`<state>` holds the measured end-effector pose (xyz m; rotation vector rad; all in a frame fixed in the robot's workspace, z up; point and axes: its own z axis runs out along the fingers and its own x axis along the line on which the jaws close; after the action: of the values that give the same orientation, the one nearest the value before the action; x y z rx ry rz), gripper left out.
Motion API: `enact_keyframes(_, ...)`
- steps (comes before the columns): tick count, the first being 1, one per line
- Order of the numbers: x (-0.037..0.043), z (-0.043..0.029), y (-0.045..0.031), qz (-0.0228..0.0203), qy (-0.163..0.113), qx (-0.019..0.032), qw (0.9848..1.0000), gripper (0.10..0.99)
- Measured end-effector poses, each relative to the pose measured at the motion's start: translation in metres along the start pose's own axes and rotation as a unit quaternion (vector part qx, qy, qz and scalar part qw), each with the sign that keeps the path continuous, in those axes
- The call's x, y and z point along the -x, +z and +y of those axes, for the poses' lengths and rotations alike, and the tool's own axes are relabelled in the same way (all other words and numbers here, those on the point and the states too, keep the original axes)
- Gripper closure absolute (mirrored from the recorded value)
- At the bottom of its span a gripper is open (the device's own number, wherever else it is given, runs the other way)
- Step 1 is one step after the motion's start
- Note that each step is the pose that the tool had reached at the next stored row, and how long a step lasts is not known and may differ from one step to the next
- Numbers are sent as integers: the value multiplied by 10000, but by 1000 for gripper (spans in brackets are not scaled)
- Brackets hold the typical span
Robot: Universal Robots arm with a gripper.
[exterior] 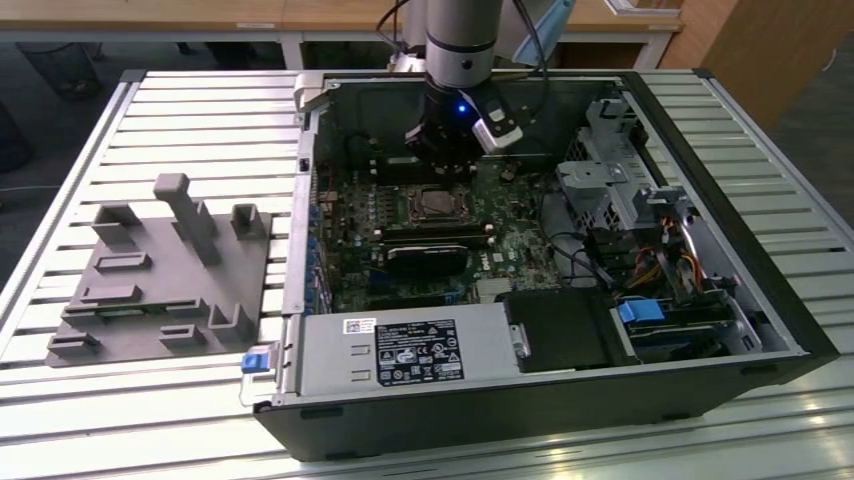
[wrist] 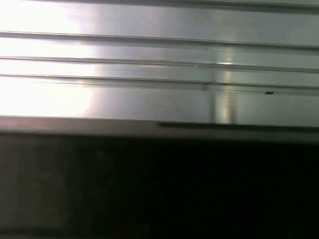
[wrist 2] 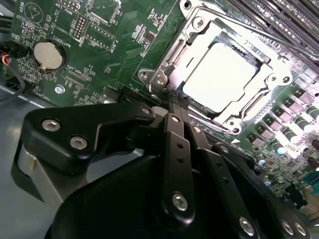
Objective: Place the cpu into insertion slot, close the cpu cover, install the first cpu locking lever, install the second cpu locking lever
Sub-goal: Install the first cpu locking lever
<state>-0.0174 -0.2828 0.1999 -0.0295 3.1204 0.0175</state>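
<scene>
The gripper (wrist 2: 173,102) is hanging low inside the open case (exterior: 747,270), its fingers (wrist 2: 174,144) drawn together into one narrow tip and carrying nothing, with that tip sitting right at the 7 o'clock corner of the cover (wrist 2: 271,79) in the second wrist view. The cpu (wrist 2: 227,77) is already lying in the slot (exterior: 434,205), its pale face showing through the window of the cover, which is lying down flat over it. Thin metal levers are running along the frame edges, but whether either is hooked under its catch is hard to tell. The risk is sitting in that contact: a tip pressing slightly off the lever could be skidding onto the motherboard (wrist 2: 104,55) and scraping the small parts near the coin battery (wrist 2: 48,55) at 9 o'clock. Pushing sideways too hard could be bending the lever or lifting the cover. In the exterior view the arm (exterior: 461,40) is crowding the case's far wall.
</scene>
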Motion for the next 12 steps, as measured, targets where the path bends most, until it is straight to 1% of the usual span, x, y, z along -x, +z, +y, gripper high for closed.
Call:
enact_keyframes(8, 1, 3, 23, -1, 0, 2, 10000, 980)
enact_keyframes(10, 1, 5, 24, -2, 1, 23, 10000, 980)
enact_keyframes(12, 2, 6, 25, -3, 2, 69, 10000, 980)
